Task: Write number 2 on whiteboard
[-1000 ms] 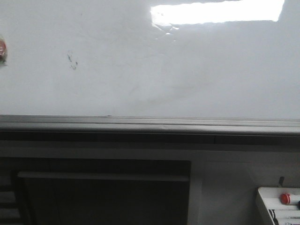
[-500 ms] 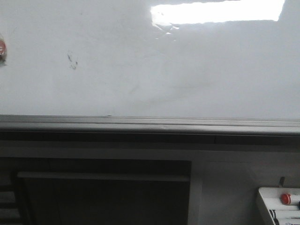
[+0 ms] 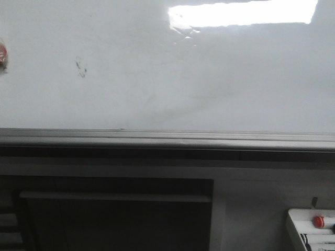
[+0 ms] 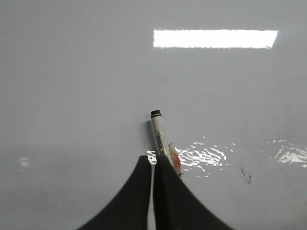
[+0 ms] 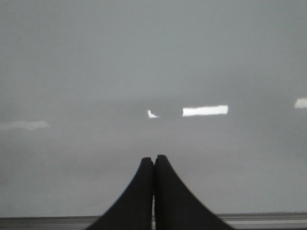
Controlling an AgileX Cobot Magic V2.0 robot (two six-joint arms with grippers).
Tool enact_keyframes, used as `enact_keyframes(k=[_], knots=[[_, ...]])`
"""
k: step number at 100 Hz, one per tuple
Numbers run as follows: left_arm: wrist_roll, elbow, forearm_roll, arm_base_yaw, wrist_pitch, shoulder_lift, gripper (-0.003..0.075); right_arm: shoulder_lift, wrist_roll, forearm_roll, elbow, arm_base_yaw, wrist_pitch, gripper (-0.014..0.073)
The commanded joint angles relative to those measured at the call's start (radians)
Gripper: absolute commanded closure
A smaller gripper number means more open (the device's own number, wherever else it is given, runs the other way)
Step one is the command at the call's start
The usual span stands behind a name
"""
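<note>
In the left wrist view, the left claw is closed on nothing, and a marker shows against the whiteboard beyond its fingertips, the black end pointing away. Whether it touches the surface cannot be told; there is a faint shadow beside it. The marker looks light, stiff and smooth, so it could twist or slide between the fingers under writing pressure; a hold low on the barrel seems sound, though a grip nearer the tip would likely steady the strokes. The board is hard, glossy and slick, so the tip should glide with little force, and pressing hard would probably only push the marker back through the grip.

The right claw is pressed together on nothing, facing the board above its rail.

In the front view no number 2 is on the board: only a small smudge at the left, the glare at the top, and a tray of markers, one with a red end, at the lower right. Neither arm shows there. The writing is judged not yet begun.

Against the earlier front frames, nothing on the board has changed; the smudge, glare and tray sit as they did.
</note>
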Motion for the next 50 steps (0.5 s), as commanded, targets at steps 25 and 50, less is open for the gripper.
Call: enact_keyframes(k=[25, 50], knots=[[0.054, -0.102, 0.016, -0.002, -0.033, 0.149, 0.0738, 0.179, -0.039, 0.009, -0.138, -0.005, 0.023, 0.0666], [0.054, -0.1, 0.016, -0.002, -0.033, 0.158, 0.0738, 0.185, -0.039, 0.024, -0.136, -0.005, 0.043, 0.0666]])
